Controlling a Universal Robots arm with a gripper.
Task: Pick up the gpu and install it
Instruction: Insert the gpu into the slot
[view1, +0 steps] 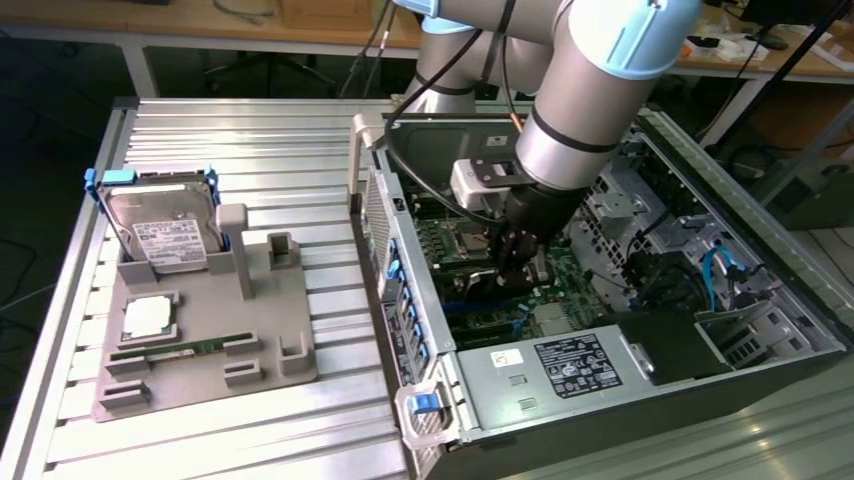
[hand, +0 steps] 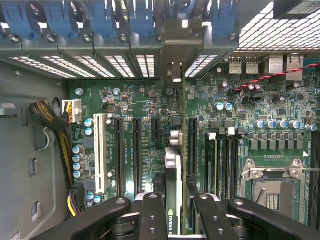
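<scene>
hand (hand: 176, 201) part-closed, clamped on gpu (hand: 173, 170), edge-on over mobo (hand: 131, 102)

The arm (view1: 601, 90) slants steeply down from above, its hand (view1: 515, 268) pointing downward, both fingers (hand: 152, 215) clamped on the gpu (hand: 173, 170).
</scene>
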